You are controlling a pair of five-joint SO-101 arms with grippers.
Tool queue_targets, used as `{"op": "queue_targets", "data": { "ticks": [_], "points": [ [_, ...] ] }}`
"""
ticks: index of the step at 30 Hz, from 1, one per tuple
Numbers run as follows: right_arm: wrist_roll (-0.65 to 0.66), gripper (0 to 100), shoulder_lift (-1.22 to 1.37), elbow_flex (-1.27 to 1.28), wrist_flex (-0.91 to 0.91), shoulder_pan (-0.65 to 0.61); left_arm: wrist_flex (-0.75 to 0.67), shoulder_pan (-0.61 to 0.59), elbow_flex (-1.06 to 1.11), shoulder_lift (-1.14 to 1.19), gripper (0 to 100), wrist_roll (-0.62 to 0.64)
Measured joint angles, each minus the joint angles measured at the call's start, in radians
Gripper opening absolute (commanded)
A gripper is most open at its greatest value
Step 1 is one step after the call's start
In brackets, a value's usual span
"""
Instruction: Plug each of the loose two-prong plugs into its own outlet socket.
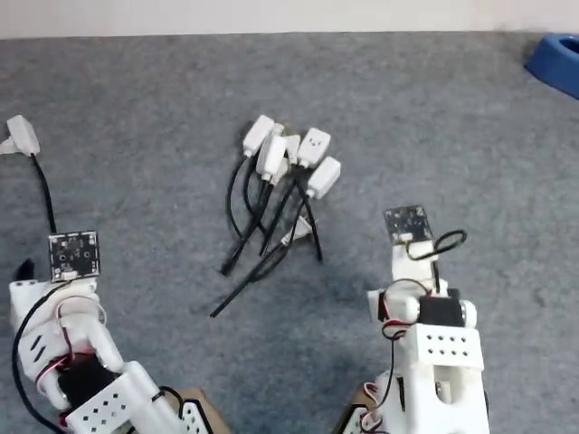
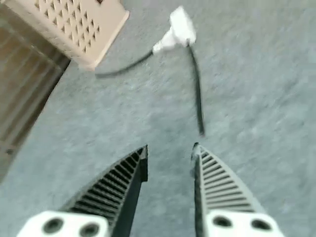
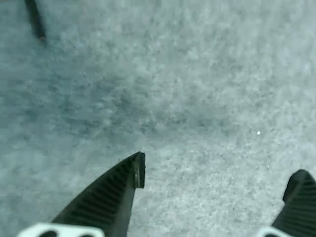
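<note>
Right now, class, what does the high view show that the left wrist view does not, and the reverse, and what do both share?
The high view adds a heap of white plugs on black cords mid-table and a blue object at the far edge. The left wrist view adds the left gripper, open, and a beige slotted box. Both show one white plug and the grey carpet.
</note>
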Motion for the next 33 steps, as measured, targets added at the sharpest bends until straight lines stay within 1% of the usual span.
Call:
{"op": "queue_targets", "data": {
  "ticks": [1,3,7,9,11,15,20,23,25,28,31,33],
  "points": [
    [-0.003,42.2,0.000,-0.034,0.032,-0.018,0.032,0.023,-0.038,0.000,16,0.020],
    [-0.009,42.2,0.000,-0.109,0.095,-0.046,0.150,0.077,-0.144,0.000,16,0.057],
    [-0.055,42.2,0.000,-0.267,0.192,-0.075,0.454,0.233,-0.454,0.015,16,0.115],
    [-0.072,42.2,0.000,-0.322,0.216,-0.087,0.572,0.325,-0.634,0.089,16,0.153],
    [-0.087,42.2,0.020,-0.354,0.221,-0.095,0.654,0.400,-0.813,0.213,16,0.189],
    [-0.103,42.2,0.163,-0.400,0.221,-0.095,0.775,0.516,-1.168,0.626,16,0.226],
    [-0.109,42.2,0.428,-0.615,0.222,-0.103,0.974,0.703,-1.636,1.306,16,0.227],
    [-0.109,42.2,0.591,-0.755,0.249,-0.094,1.005,0.793,-1.867,1.669,17,0.229],
    [-0.109,42.1,0.681,-0.802,0.242,-0.035,1.008,0.861,-1.992,1.849,20,0.229],
    [-0.109,42.1,0.753,-0.802,0.172,0.141,1.011,0.931,-2.134,2.076,21,0.216],
    [-0.080,42.1,0.752,-0.738,0.123,0.338,1.011,0.991,-2.275,2.248,20,0.195],
    [-0.058,42.1,0.735,-0.658,0.091,0.402,1.013,1.025,-2.386,2.341,20,0.170]
  ]
}}
